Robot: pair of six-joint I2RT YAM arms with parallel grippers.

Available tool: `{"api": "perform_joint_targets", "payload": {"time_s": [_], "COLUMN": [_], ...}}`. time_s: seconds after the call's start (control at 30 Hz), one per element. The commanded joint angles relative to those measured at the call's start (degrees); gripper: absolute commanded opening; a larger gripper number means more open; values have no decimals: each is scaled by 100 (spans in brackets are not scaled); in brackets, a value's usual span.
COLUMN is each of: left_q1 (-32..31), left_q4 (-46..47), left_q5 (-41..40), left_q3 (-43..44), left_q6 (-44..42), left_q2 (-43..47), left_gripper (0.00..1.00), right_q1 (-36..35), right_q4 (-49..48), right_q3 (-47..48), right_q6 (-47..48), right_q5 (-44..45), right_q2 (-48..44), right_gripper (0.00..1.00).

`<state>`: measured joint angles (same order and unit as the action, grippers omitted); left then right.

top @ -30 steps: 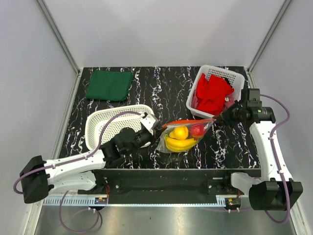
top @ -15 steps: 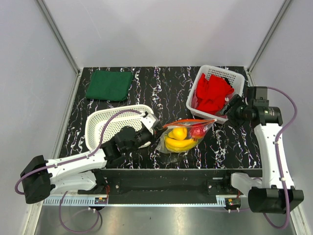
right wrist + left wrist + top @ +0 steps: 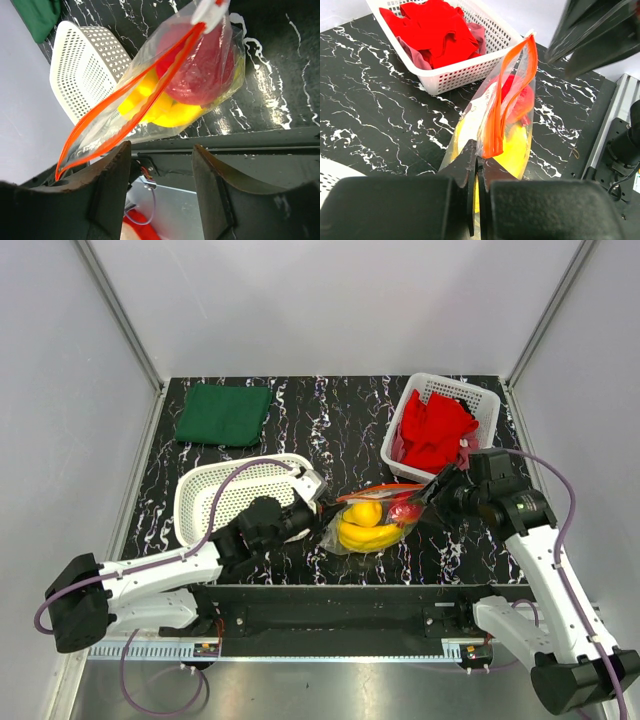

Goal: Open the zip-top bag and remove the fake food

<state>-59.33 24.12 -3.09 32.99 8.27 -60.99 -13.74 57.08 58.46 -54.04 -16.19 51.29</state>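
Inspecting the grip line: my left gripper is pinched tight on the near end of the orange-red zip strip of the clear crinkly zip-top bag. The bag sits at the centre of the top view, low on the black marbled table. The strip's long axis runs left to right across that view, toward my right gripper, whose fingers stand wide apart, holding nothing. In the right wrist view the strip crosses from upper right to lower left and meets the lower-left finger, not the gap. Judgement: the right arm is nearer the free end and must shift to bring one lip between its fingers. The yellow plastic banana bunch and red round plastic fruit lie inside the bag.
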Motion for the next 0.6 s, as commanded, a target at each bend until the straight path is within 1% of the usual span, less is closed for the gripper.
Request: {"api": "perform_joint_targets", "payload": {"time_s": [0.0,0.2,0.4,0.57], "left_q1": [9,9,9,9], "left_q4": [471,506,462,409], "left_q5": [177,248,265,265], "left_q3": [251,216,234,278], "left_q6": [140,148,78,25], "left_q2": [-44,-44,-18,-36], "left_gripper": [0,0,0,0], "right_q1": [-41,-41,-41,-41], "right_q4": [-742,-1049,-883,-856], "right_q3": [-281,-344,-133,-168], "right_q6": [-616,-766,-792,-880], "right_q5": [-157,-253,-148,-148], "right_q2": [-75,83,-40,-101], "right_gripper": [59,57,56,55]}}
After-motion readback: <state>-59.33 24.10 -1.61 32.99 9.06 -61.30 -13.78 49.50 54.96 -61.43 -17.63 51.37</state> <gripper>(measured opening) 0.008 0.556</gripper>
